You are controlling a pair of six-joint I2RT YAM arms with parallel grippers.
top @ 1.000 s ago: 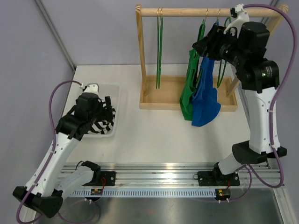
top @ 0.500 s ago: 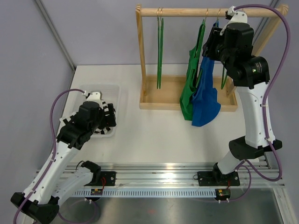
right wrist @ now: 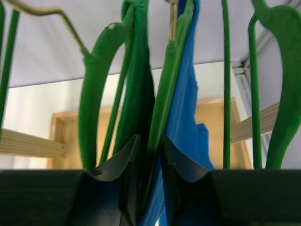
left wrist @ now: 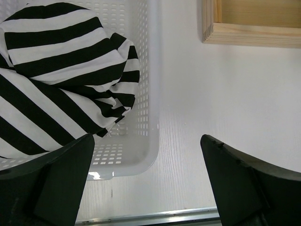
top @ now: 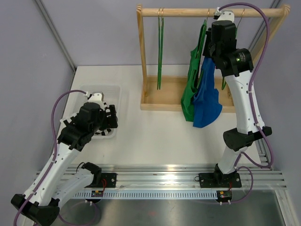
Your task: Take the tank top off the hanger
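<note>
A blue tank top (top: pixel 207 106) hangs on a green hanger from the wooden rail (top: pixel 183 12), beside a green tank top (top: pixel 189 92). My right gripper (top: pixel 212 47) is high at the blue top's shoulder. In the right wrist view its jaws (right wrist: pixel 150 141) are nearly shut around the green hanger arm (right wrist: pixel 167 89) and the blue fabric (right wrist: pixel 190 108) on it. The green top (right wrist: pixel 136 75) hangs just to the left. My left gripper (left wrist: pixel 148 146) is open and empty above the near right corner of a white basket (left wrist: pixel 141 155).
A black-and-white striped garment (left wrist: pixel 61 84) lies in the basket (top: pixel 116 94). An empty green hanger (top: pixel 161 52) hangs at the rail's left, and more empty green hangers (right wrist: pixel 225 84) hang right of the blue top. The rack's wooden tray (top: pixel 164 106) sits on the table.
My right arm has swung left along the rail and its gripper has come onto the blue top's hanger. My left gripper has moved only slightly and is still above the basket.
</note>
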